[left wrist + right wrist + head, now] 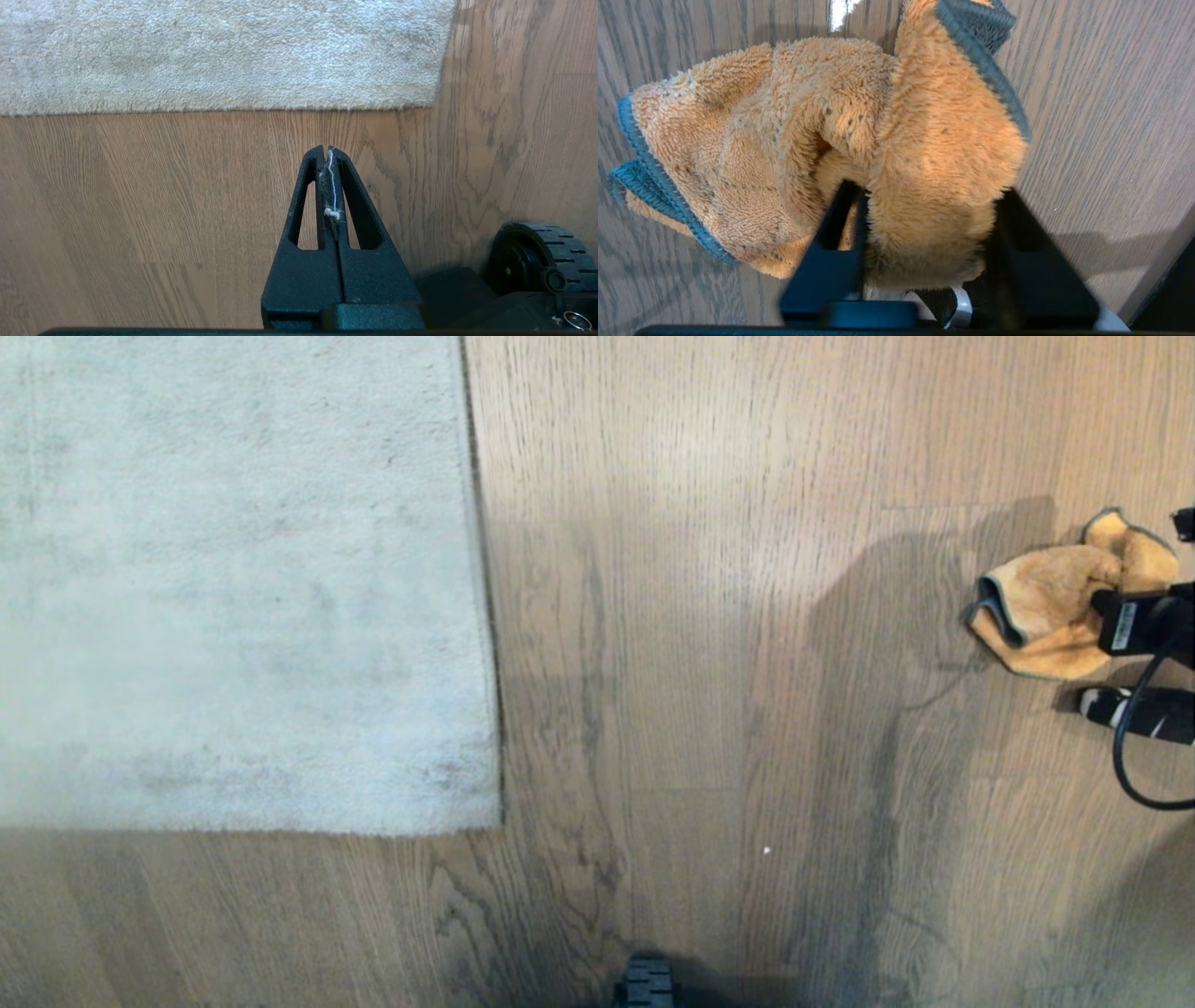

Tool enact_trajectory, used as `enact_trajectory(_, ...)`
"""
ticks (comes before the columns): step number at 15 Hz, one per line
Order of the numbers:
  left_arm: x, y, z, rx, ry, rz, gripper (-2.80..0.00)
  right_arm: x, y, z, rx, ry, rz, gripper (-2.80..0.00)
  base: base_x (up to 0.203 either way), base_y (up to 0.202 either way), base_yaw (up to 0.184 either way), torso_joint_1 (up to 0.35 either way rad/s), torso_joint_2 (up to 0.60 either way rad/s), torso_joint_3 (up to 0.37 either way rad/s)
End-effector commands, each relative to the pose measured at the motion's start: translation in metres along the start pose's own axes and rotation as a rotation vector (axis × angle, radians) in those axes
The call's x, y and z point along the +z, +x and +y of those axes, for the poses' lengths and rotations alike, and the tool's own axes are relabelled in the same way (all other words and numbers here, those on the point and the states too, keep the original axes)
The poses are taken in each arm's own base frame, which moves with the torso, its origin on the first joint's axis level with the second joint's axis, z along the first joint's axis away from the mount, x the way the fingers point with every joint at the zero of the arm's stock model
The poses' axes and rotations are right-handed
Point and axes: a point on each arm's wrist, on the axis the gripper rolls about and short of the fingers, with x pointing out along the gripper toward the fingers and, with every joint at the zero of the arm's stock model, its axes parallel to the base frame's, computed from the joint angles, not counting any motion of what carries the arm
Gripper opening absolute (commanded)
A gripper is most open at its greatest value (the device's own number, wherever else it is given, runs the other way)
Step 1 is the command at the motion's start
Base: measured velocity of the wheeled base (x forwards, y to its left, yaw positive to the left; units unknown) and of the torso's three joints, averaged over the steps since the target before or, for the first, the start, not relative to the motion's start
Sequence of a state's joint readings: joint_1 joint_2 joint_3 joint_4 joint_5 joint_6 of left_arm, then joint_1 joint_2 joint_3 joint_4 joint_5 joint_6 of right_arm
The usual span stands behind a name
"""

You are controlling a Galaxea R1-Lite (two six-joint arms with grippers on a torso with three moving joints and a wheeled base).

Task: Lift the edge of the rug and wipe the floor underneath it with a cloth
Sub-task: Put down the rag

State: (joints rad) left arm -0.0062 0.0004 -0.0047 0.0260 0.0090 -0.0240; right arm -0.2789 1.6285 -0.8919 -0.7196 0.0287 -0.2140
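The rug is seen lying flat on the floor at the left of the head view, its edge and square corner down. Well to the right, an orange cloth is bunched on the floor at the right tool, whose fingers are spread with a fold between them. The left tool is pressed together near the rug corner, lint caught in it.

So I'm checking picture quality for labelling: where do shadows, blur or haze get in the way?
Head view: broad shadows on the floor, rug hazy. Left wrist view: evenly lit, sharp. Right wrist view: right gripper fingers soft, cloth pile crisp.
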Motion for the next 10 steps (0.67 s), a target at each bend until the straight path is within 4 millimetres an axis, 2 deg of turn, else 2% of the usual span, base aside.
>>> enact_trajectory(1,0.000,0.000,0.000,0.000,-0.001,0.000,-2.80,0.001,-0.002,0.000,-0.001,-0.002,-0.006,0.00,0.000,0.000,0.000,0.000,0.00,0.000)
enact_trajectory(3,0.000,0.000,0.000,0.000,-0.001,0.000,-2.80,0.005,-0.007,-0.001,-0.003,-0.003,-0.017,0.00,0.000,0.000,0.000,0.000,0.00,0.000)
enact_trajectory(5,0.000,0.000,0.000,0.000,-0.001,0.000,-2.80,0.007,-0.020,-0.001,-0.003,-0.003,-0.016,0.00,0.000,0.000,0.000,0.000,0.00,0.000)
enact_trajectory(7,0.000,0.000,0.000,0.000,-0.001,0.000,-2.80,0.007,-0.041,0.000,0.000,-0.002,-0.004,0.00,0.000,0.000,0.000,0.000,0.00,0.000)
enact_trajectory(10,0.000,0.000,0.000,0.000,-0.001,0.000,-2.80,0.000,-0.086,0.003,0.011,-0.003,0.041,0.00,0.000,0.000,0.000,0.000,0.00,0.000)
